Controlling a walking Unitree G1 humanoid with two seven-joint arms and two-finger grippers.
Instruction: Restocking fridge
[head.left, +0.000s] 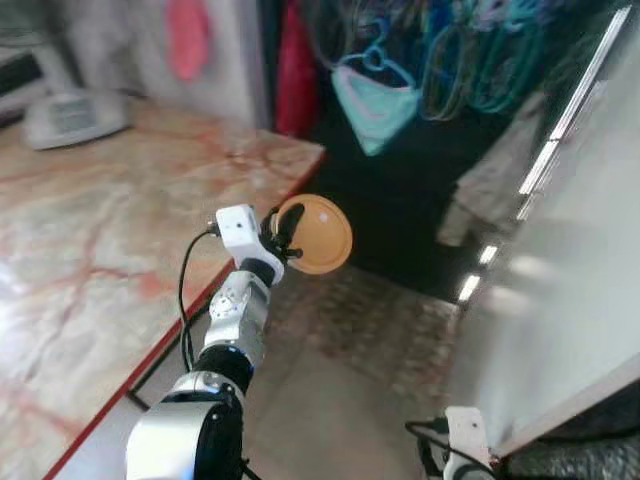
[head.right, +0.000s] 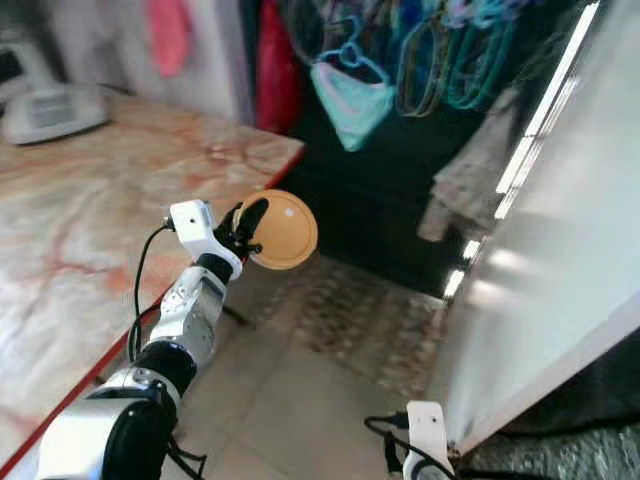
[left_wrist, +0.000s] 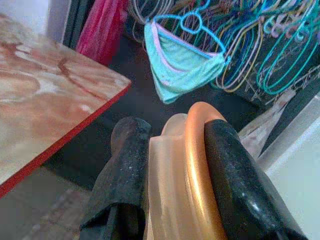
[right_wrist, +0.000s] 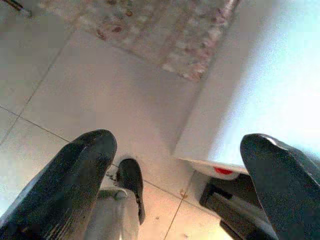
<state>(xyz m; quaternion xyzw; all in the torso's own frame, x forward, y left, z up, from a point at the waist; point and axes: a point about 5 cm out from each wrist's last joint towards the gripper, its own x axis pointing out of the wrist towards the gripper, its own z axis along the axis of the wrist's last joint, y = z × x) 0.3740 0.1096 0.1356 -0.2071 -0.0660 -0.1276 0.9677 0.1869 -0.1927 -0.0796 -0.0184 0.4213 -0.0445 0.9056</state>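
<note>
My left gripper (head.left: 283, 235) is raised off the corner of the marble table, shut on a round orange-tan disc (head.left: 320, 235) held on edge. In the left wrist view the disc's rim (left_wrist: 192, 165) sits clamped between the two black fingers (left_wrist: 125, 165). A large white panel (head.left: 560, 300), apparently the fridge's side or door, fills the right. My right arm (head.left: 462, 440) hangs low beside it. Its gripper (right_wrist: 180, 145) is open over the tiled floor, with nothing between the fingers.
The marble table (head.left: 100, 230) with a red edge runs along the left, with a white appliance (head.left: 70, 118) at its far end. Ahead, in a dark recess, hang coloured hangers (head.left: 450, 50) and a teal garment (head.left: 372, 105). A patterned rug (head.left: 370, 330) lies on the floor.
</note>
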